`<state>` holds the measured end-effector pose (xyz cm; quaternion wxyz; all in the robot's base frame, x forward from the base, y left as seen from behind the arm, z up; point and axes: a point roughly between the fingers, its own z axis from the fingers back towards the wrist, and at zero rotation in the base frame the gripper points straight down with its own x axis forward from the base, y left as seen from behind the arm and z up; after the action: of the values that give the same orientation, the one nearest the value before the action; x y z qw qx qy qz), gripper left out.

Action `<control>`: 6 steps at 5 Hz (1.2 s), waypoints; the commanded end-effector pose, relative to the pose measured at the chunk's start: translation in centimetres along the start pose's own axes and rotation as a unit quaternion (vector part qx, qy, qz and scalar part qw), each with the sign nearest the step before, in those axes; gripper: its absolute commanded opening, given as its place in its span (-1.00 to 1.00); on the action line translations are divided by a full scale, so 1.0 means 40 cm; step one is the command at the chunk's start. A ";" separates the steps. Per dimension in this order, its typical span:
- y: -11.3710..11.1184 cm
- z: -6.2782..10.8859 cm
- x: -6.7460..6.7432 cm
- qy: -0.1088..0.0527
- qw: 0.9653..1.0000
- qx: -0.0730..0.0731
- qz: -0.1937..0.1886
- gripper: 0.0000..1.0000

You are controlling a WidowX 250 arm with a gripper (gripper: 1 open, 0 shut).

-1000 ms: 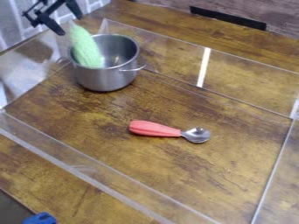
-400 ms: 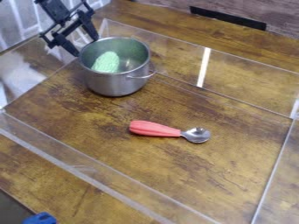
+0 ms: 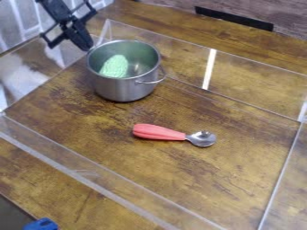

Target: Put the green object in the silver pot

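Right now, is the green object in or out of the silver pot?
In. The green object lies inside the silver pot, below its rim; the gripper is beside the pot, not holding it.

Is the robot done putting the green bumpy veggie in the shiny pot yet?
Pretty much, yes. The green object lies inside the silver pot, so the main part looks done. Nothing is in hand: the gripper is shut and empty, just beside the pot's rim at the upper left. All that seems left is for the arm to pull away. The red-handled spoon lies on the table, not part of the job.
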<state>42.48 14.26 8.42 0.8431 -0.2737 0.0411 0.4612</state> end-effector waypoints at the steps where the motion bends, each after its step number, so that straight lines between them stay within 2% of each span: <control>1: -0.091 0.099 -0.043 -0.037 0.998 -0.016 -0.043 -1.00; 2: -0.110 0.126 -0.036 -0.031 0.998 -0.016 -0.043 -1.00; 3: -0.112 0.133 -0.017 -0.021 0.999 -0.018 -0.027 -1.00; 5: -0.117 0.092 -0.015 0.010 1.000 -0.009 -0.014 -1.00; 6: -0.096 0.095 0.001 0.021 1.000 -0.006 -0.006 -1.00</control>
<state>44.89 13.67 9.83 0.8380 -0.2859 0.1002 0.4539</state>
